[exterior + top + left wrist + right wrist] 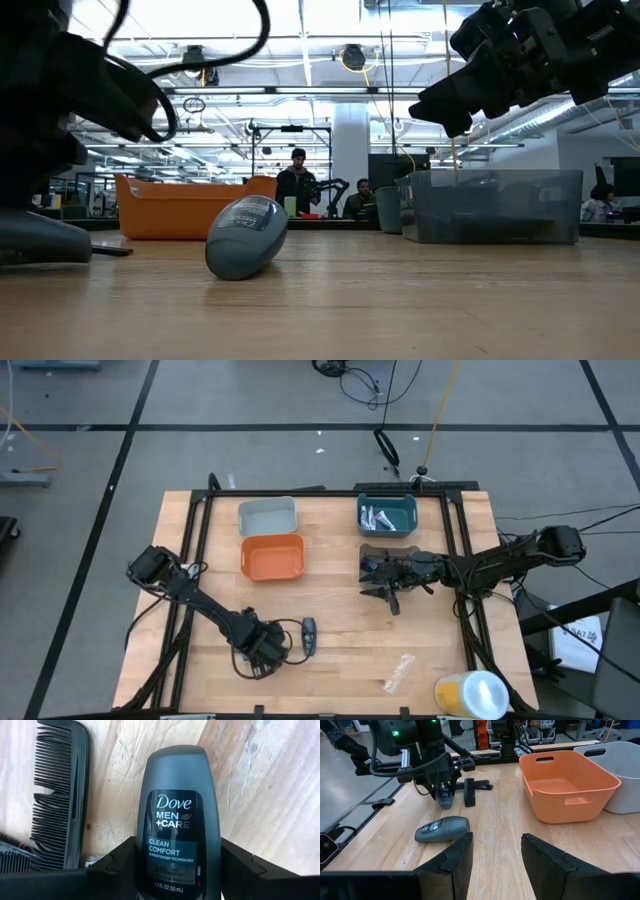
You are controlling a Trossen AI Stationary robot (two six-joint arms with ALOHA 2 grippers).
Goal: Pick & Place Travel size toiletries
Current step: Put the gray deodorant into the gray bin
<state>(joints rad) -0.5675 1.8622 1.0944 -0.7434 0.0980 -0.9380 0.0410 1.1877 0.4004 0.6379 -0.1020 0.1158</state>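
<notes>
The left gripper (262, 643) is low at the near left part of the worktop (340, 620), its fingers (112, 870) closed against the two sides of a dark grey oval deodorant (177, 820) that lies flat on the wood; a black comb (57, 795) lies just beside that piece, and whether it touches it cannot be told; a second dark grey deodorant (309, 636) lies on its side just to the right of the left gripper, free of both arms; farther back, left of centre, an orange bin (272, 558) stands with a pale grey bin (268, 518) right behind it; right of centre at the back is a teal bin (386, 497) holding silvery-white tubes (378, 517); in front of the teal bin the right gripper (385, 578) hangs above the worktop, its fingers (455, 855) partly apart with nothing between them; near the front right a clear crinkled wrapper (398, 672) lies on the wood, and a yellow-and-white cylinder (470, 693) sits at the front right corner.
</notes>
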